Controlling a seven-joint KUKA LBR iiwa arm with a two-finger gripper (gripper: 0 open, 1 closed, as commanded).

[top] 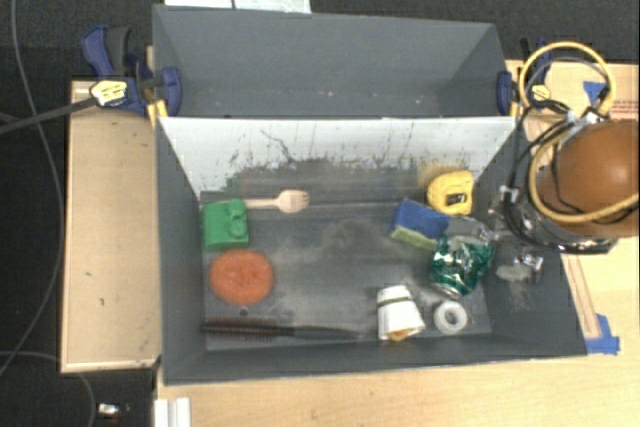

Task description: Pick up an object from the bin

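While the gripper (pixel 487 248) hangs by the bin's (pixel 320 55) right wall, its opening cannot be told, crumpled green wrapper (pixel 458 267) just beside it, blue sponge (pixel 418 222) and yellow tape measure (pixel 450 192) near

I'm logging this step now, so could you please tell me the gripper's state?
Gripper: cannot be told; it is beside the crumpled green-and-white wrapper, at the right of the grey metal bin.

Block (pixel 225 223) behind disc (pixel 241 276) in bin (pixel 330 65)

cam: one | above bin (pixel 330 65), slightly oblique | whole bin in frame | arm (pixel 590 177) at right
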